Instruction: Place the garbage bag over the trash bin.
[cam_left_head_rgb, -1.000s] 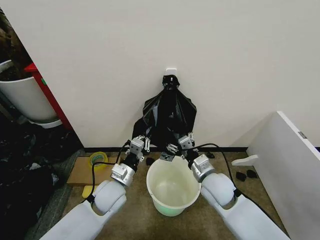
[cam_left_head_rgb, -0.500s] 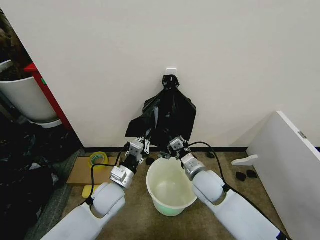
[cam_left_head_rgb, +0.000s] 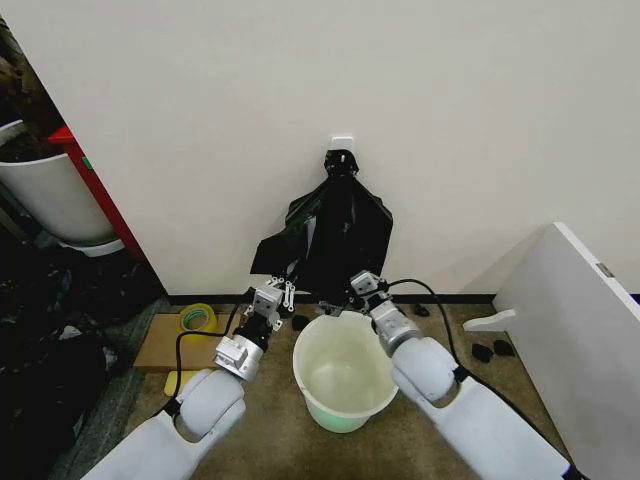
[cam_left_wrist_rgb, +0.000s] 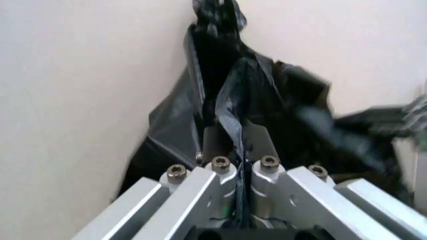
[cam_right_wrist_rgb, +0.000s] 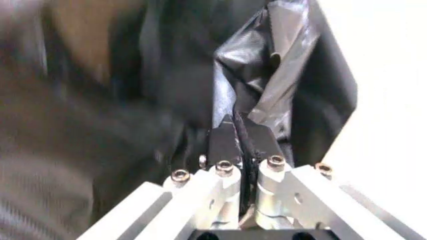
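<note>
garbage bag (cam_left_head_rgb: 335, 232) hanging upright, wall-hooked

Glossy black garbage bag (cam_left_head_rgb: 335, 235), cream-white trash bin (cam_left_head_rgb: 345, 372) tinted pale green at base, off-white wall (cam_left_head_rgb: 300, 80)

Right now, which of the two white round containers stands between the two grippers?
The trash bin, the small cream one with a green-tinted base, open and upright between the left gripper and right gripper. The larger white tub stands far left.
</note>
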